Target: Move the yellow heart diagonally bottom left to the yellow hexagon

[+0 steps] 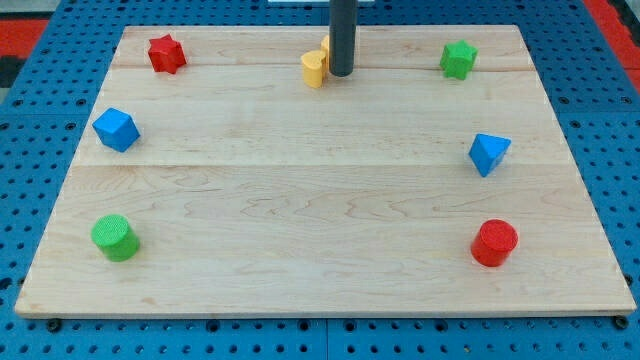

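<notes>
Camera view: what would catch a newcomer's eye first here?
The dark rod coming down at the view's top centre, my tip right beside the yellow heart, with another yellow block half hidden behind the rod. The other six blocks ring a bare wooden board.

Red star (166, 53), green star (458, 59), possibly blue cube (116, 129).

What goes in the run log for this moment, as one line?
my tip: view's top centre, just right of yellow heart | yellow hexagon: mostly hidden behind rod | contact: cannot tell | other blocks: apart, near board edges
</notes>
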{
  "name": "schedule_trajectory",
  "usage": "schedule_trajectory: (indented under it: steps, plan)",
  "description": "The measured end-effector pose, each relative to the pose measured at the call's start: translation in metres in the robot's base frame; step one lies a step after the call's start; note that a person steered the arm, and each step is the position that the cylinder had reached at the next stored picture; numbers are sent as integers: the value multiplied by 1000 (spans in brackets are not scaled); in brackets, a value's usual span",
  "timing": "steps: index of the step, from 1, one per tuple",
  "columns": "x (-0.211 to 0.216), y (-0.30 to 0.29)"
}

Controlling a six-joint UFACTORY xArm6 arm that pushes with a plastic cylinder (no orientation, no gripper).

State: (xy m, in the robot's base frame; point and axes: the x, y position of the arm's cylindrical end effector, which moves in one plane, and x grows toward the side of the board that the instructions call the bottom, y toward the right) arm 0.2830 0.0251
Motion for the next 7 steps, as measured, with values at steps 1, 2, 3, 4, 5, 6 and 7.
schedule_trajectory:
  steps: [1, 2, 3, 4, 5, 6, 7]
  plan:
    - [0, 3]
    - [-1, 6]
    - [-1, 6]
    - [-1, 6]
    - [-2, 5]
    - [-2, 4]
    - [-2, 2]
